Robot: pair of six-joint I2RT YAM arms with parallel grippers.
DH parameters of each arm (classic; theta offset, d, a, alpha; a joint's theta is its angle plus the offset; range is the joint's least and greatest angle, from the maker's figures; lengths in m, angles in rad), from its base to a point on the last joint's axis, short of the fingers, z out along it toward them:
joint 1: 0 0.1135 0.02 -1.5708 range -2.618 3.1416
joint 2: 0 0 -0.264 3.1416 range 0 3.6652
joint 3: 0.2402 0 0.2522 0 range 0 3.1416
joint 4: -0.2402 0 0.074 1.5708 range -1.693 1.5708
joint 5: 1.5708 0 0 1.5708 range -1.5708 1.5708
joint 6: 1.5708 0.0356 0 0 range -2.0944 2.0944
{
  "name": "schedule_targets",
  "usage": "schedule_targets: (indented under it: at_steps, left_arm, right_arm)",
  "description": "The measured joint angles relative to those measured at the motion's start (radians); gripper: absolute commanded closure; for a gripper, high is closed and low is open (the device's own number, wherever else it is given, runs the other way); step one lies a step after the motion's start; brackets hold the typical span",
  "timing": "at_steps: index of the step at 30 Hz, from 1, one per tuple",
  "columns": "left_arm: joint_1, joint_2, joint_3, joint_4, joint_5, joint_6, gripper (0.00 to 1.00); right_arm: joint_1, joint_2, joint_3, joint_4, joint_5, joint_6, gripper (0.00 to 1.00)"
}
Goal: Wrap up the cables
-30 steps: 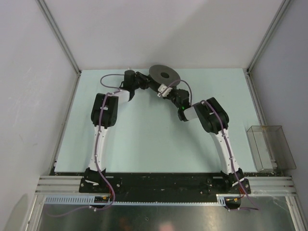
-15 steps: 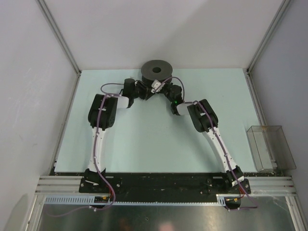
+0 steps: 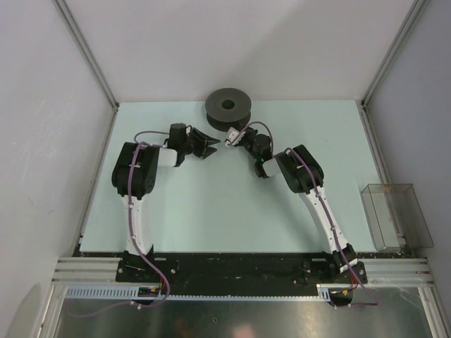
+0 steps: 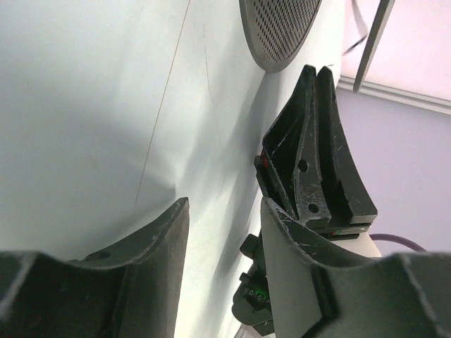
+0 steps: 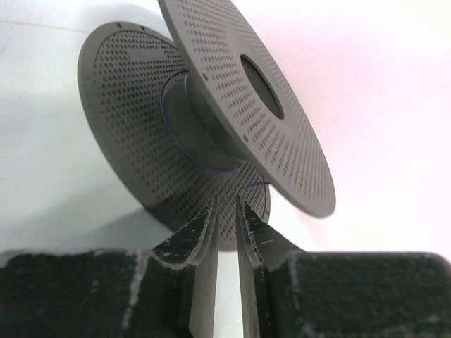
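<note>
The dark grey spool (image 3: 215, 111) lies flat at the back of the table, seen again in the left wrist view (image 4: 278, 28). In the right wrist view, a thin dark cable (image 5: 173, 134) runs round the hub between the perforated flanges of the spool (image 5: 134, 98). My right gripper (image 5: 225, 204) sits just in front of the spool's rim (image 3: 230, 136), its jaws parted by a narrow gap with nothing between them. My left gripper (image 3: 209, 144) is open and empty (image 4: 222, 211), to the left of the right gripper's fingers (image 4: 317, 155).
A clear plastic box (image 3: 394, 215) stands off the table's right edge. Enclosure walls close in the back and sides, with metal posts at the back corners (image 3: 106, 91). Thick purple cables run along both arms (image 3: 320, 201).
The spool, held tilted a second ago, now lies flat at the back. Both arms have drawn back from it, the left one farther, and both grippers have opened.
</note>
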Motion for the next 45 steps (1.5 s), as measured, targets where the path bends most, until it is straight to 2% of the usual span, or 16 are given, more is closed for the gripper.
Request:
schedule_targets:
  at_steps: [7,14,17,20,24,26,33,36,42,45]
  left_arm:
    - [0.019,-0.099,-0.078,-0.029,-0.002,0.041,0.48]
    - [0.041,-0.246,-0.17,-0.117,-0.011,0.135,0.47]
    - [0.049,-0.321,-0.18,-0.205,-0.023,0.226,0.41]
    - [0.054,-0.412,-0.181,-0.294,-0.028,0.347,0.28]
    - [0.058,-0.54,-0.171,-0.426,-0.031,0.558,0.07]
    - [0.058,-0.58,-0.134,-0.513,-0.027,0.674,0.02]
    - [0.046,-0.599,0.145,-0.851,-0.045,1.09,0.01]
    - [0.013,-0.618,0.22,-0.94,-0.126,1.231,0.01]
    - [-0.067,-0.692,0.245,-1.021,-0.29,1.344,0.0]
    - [-0.085,-0.722,0.245,-1.032,-0.342,1.351,0.0]
  right_arm:
    - [0.007,-0.101,-0.196,0.046,0.042,-0.026,0.72]
    - [0.031,-0.242,-0.398,0.045,0.098,-0.031,0.51]
    - [0.055,-0.335,-0.487,0.005,0.137,-0.02,0.39]
    - [0.081,-0.458,-0.57,-0.055,0.174,0.001,0.28]
    - [0.117,-0.712,-0.672,-0.189,0.212,0.062,0.13]
    - [0.124,-0.821,-0.681,-0.258,0.22,0.099,0.1]
    - [0.075,-1.207,-0.676,-0.62,0.228,0.271,0.07]
    - [0.009,-1.331,-0.674,-0.788,0.217,0.392,0.06]
    - [-0.153,-1.512,-0.674,-1.083,0.188,0.65,0.04]
    - [-0.185,-1.584,-0.694,-1.154,0.171,0.714,0.04]
